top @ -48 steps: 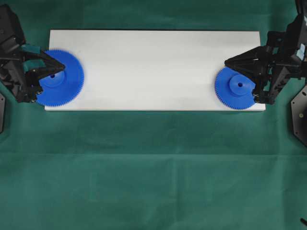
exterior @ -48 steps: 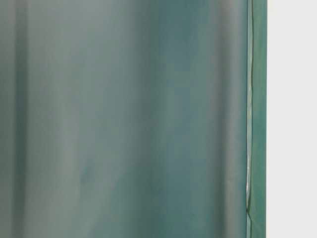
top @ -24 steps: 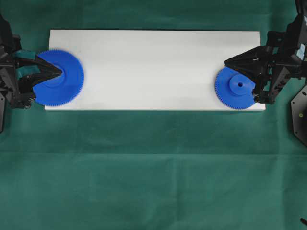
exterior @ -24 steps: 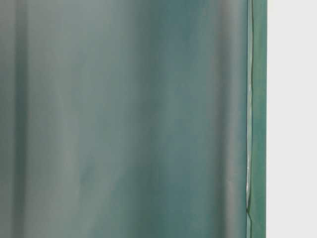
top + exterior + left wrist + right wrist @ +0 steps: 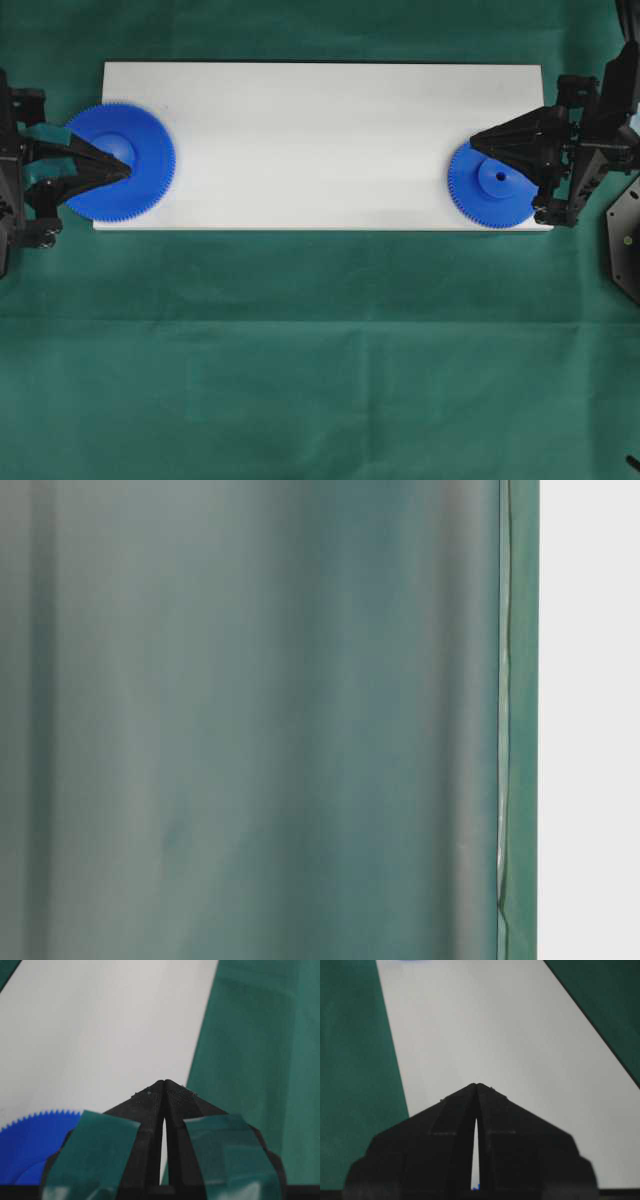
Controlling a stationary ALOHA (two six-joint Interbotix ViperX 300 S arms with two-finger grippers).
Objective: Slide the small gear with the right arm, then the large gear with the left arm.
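Both grippers, right and left, pinched empty; I'd nudge the light, stiff small gear beneath my tip by its hub.

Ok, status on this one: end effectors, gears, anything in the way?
Both end effectors, left and right, shut, empty. Small gear and large gear at opposite board ends. Nothing between them.

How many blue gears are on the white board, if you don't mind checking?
2: the large gear at the white board's left end, the small gear at its right end.
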